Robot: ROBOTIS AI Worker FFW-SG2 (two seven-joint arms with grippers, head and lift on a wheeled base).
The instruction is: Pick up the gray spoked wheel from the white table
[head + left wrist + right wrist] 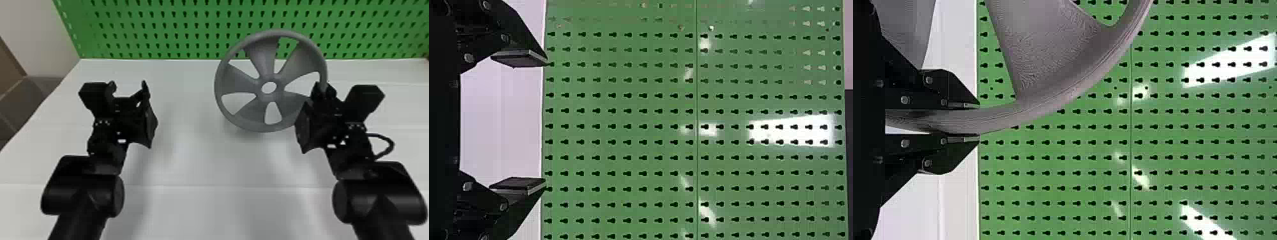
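Note:
In the head view my right gripper point(324, 91) is shut on the right side of the rim of the gray spoked wheel point(266, 63). The wheel faces the camera, tilted, above the white table point(191, 204); whether its lower edge touches the top I cannot tell. In the right wrist view the wheel's rim point(1003, 116) runs between both fingers of the right gripper point(978, 121). My left gripper point(128, 86) stands open over the table's left half, apart from the wheel. The left wrist view has the left gripper point(546, 122) with a wide gap and nothing between its fingers.
A green pegboard point(159, 32) rises along the table's back edge. Left of the table are a pale wall point(28, 35) and a dark floor point(22, 105). A black cable point(391, 145) loops out beside the right wrist.

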